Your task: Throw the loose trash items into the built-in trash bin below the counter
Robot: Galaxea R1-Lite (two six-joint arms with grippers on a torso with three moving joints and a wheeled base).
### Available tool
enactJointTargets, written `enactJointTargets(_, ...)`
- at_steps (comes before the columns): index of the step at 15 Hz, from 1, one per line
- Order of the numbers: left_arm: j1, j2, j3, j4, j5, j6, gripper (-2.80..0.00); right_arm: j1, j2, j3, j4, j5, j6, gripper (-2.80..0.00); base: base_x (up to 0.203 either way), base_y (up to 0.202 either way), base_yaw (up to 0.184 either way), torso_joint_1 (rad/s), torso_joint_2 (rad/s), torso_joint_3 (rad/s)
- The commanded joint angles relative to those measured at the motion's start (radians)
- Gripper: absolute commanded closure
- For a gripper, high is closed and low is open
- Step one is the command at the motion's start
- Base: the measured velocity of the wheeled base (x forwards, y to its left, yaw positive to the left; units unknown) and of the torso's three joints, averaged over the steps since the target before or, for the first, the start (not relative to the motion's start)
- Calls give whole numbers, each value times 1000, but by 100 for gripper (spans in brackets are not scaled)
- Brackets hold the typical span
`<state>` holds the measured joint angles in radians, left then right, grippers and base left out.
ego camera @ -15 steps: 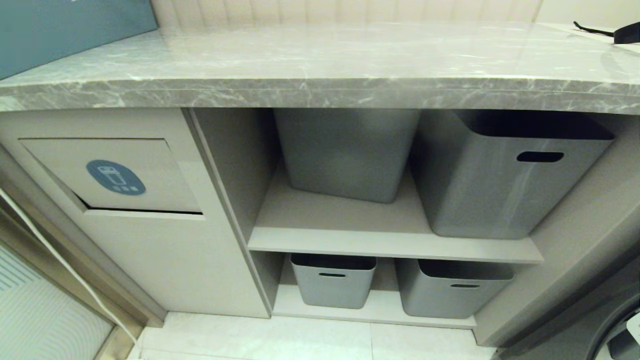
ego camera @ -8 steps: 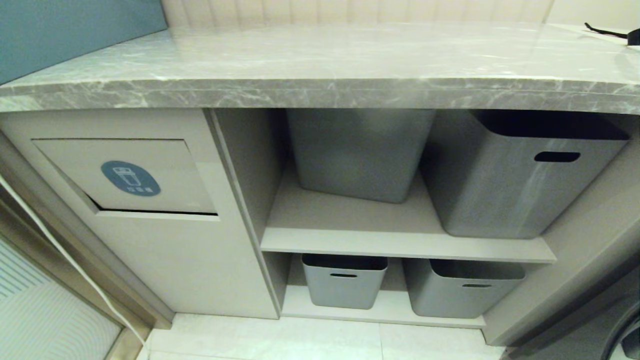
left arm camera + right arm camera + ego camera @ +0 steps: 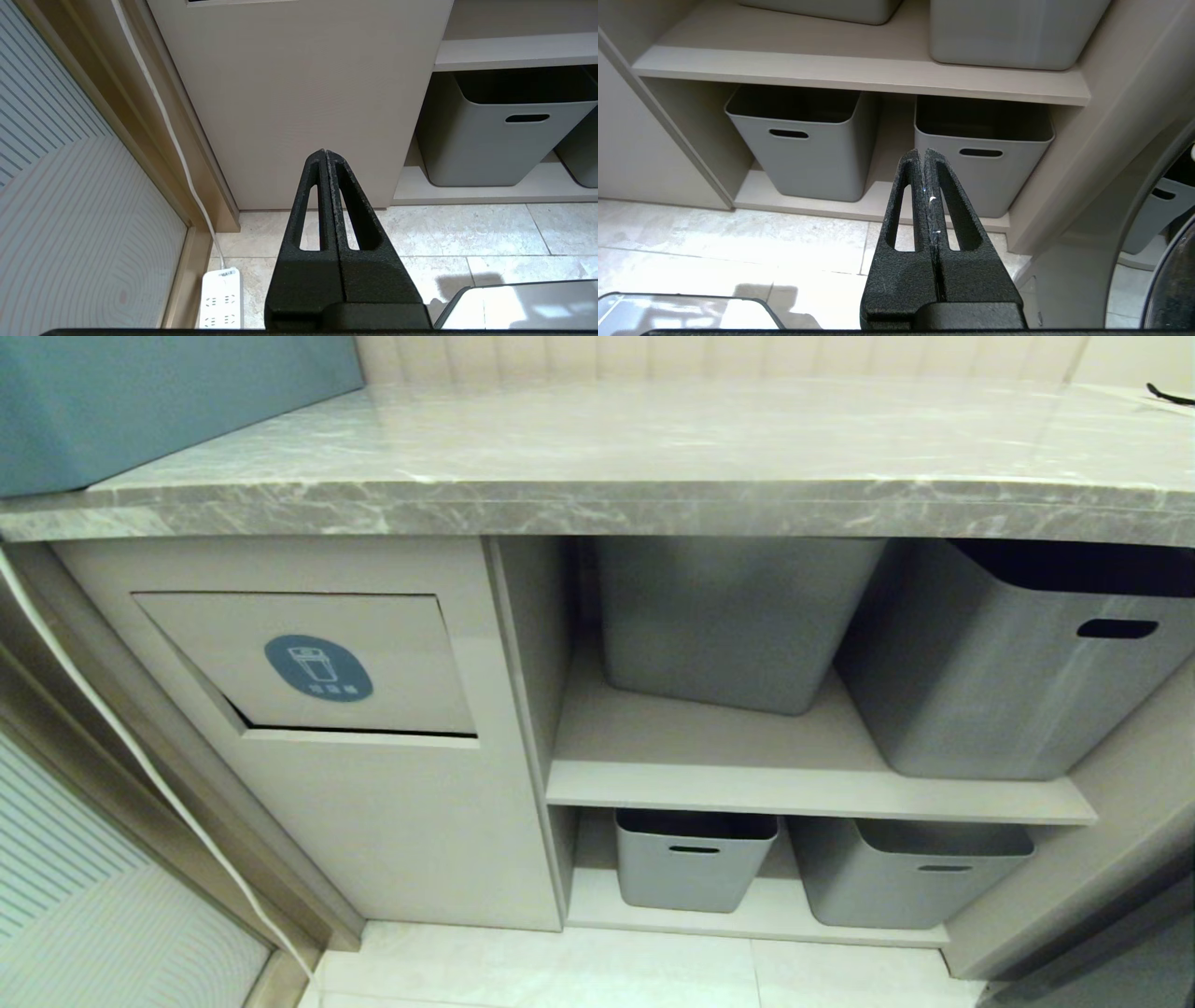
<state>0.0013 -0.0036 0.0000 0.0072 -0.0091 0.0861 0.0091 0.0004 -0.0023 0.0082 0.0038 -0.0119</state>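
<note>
- Bin flap (image 3: 308, 663) sits under the counter (image 3: 597, 504), left of grey tubs (image 3: 738, 625)
- Left gripper (image 3: 325, 156) clenched, empty, low before the cabinet
- Right gripper (image 3: 923, 156) clenched, empty, facing lower tubs (image 3: 803, 140)

1. Left tool (image 3: 325, 156): matte black, grainy finish; two tapered fingers w/ long slots, pressed flat together.
2. Right tool (image 3: 923, 154): same black build, slotted; shiny specks seen along the seam.

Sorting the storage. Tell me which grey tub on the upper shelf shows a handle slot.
The right-hand upper tub, with a dark slot near its rim. The tub beside it on the left shows a plain face.
</note>
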Motion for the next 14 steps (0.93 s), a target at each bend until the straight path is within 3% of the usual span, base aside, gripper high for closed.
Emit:
enactJointTargets(1, 0, 1, 0, -1, 1, -13, 0, 0, -2, 2, -7, 1, -8, 0, 0, 0, 0, 0, 0, 0)
enactJointTargets(14, 0, 1, 0, -3, 5, -31, 0, 0, -2, 2, -8, 1, 1, 0, 0, 0, 0, 0, 0, 0)
